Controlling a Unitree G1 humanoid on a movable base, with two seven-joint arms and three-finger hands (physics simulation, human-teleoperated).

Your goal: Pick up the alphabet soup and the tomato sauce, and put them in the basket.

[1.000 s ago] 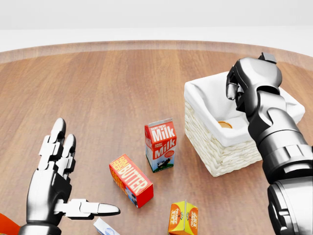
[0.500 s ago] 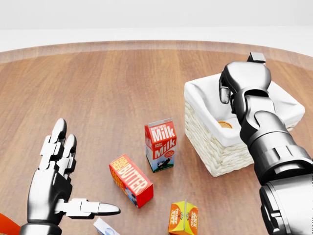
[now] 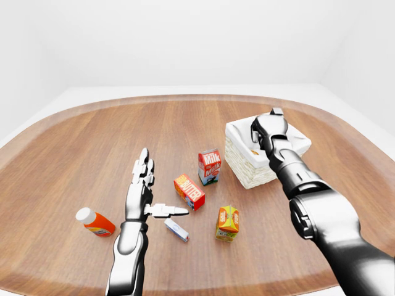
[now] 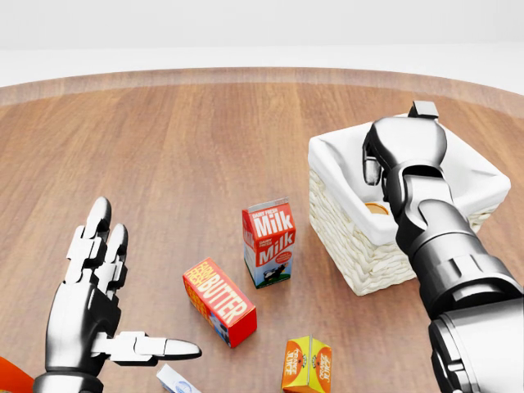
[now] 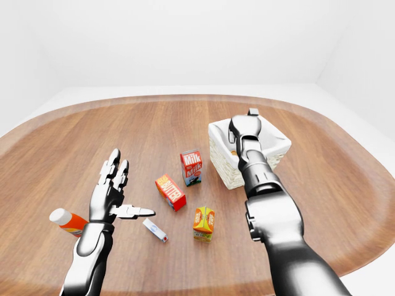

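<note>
Left-eye view: your left robot hand (image 3: 145,196) hangs over the wood-grain worktop (image 3: 92,148), glossy metal fingers spread flat, thumb out to the right, holding nothing. Your right robot hand (image 3: 264,131) sits above the basket (image 3: 242,172), a square woven wicker box with a white cloth liner; fingers curl down, nothing visible in them. A red and white milk carton (image 3: 210,166) stands upright left of the basket. A red butter box (image 3: 189,192) lies just below it. A small orange carton (image 3: 228,222) stands lower down, a thin white packet (image 3: 176,229) lies flat beside the thumb, and an orange bottle with a white cap (image 3: 95,222) lies tipped at the left.

Head view: inside the basket (image 4: 352,237) a round orange-tan can top (image 4: 377,209) shows against the liner, by your right wrist; label unreadable, so which can it is stays unclear.

Right-eye view: same layout; no other can shows on the worktop.
</note>
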